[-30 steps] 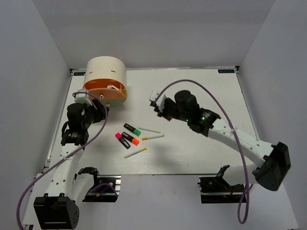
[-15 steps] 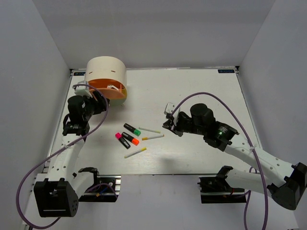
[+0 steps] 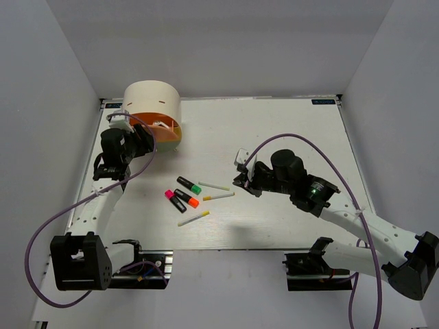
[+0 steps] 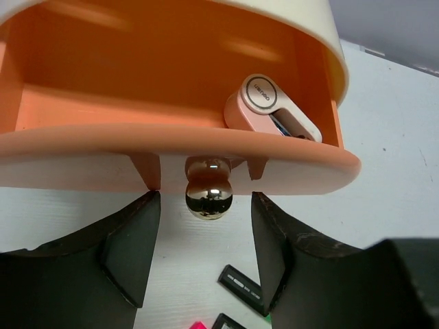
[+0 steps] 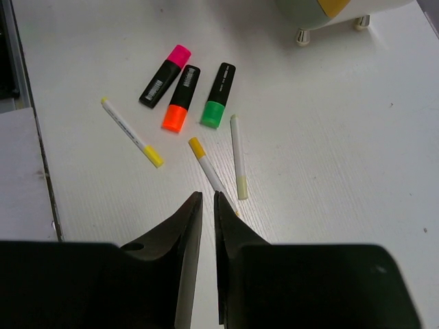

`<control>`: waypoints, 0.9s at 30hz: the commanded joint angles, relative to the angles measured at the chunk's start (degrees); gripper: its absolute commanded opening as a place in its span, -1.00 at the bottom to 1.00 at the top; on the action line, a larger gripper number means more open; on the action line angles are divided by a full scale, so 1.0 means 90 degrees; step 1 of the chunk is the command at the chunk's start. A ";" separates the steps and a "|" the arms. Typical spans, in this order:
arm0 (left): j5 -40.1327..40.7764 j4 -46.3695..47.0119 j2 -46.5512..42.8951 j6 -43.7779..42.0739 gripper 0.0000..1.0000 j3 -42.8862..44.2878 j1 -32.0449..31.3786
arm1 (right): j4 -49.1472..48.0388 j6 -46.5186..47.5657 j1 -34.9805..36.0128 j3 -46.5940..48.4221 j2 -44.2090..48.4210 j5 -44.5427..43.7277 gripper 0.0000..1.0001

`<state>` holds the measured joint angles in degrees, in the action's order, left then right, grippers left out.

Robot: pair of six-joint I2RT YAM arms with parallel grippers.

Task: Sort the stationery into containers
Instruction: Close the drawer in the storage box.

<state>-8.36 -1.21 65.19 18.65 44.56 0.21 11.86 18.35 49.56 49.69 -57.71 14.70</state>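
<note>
The left claw point(image 4: 206, 229) stood partly open, its fingers point(image 4: 134, 240) on either side of the shiny knob point(image 4: 208, 190) without touching it, just under the open orange drawer point(image 4: 171, 147) of the cream organiser point(image 3: 152, 101) at the table's point(image 3: 288, 123) far-left corner. A pinkish eraser-like piece point(image 4: 264, 103) lay at the drawer's right end. Left of centre, toward the near edge, the pink highlighter point(image 5: 163, 77), orange highlighter point(image 5: 180, 99) and green highlighter point(image 5: 218, 92) lay side by side, with three thin sticks point(image 5: 130, 131) around them. Right of these, the right claw point(image 5: 208, 202) hung with jaws narrowed almost together, holding nothing.
</note>
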 commanded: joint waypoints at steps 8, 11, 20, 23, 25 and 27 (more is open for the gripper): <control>0.0196 0.0573 0.0286 -0.0012 0.30 0.0469 0.0026 | -0.0292 -0.0056 0.0011 -0.0092 0.0114 -0.0051 -0.63; 0.0196 0.0643 0.0412 0.0046 0.30 0.0528 0.0026 | -0.0312 -0.0056 0.0021 -0.0092 0.0133 -0.0061 -0.61; 0.0129 0.0848 0.0608 0.0104 0.30 0.0587 0.0026 | -0.0331 -0.0047 0.0011 -0.0121 0.0133 -0.0100 -0.61; 0.0128 0.0916 0.0755 0.0173 0.30 0.0655 0.0026 | -0.0370 -0.0056 0.0011 -0.0131 0.0124 -0.0119 -0.61; 0.0070 0.0984 0.0891 0.0242 0.30 0.0655 0.0026 | -0.0360 -0.0056 0.0001 -0.0140 0.0133 -0.0129 -0.61; 0.0070 0.1043 0.0950 0.0300 0.30 0.0713 0.0026 | -0.0331 -0.0056 0.0001 -0.0140 0.0123 -0.0139 -0.58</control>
<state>-7.03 5.98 73.52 20.38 48.51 0.21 11.46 18.35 49.56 48.88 -57.67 13.87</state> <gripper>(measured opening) 0.653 0.209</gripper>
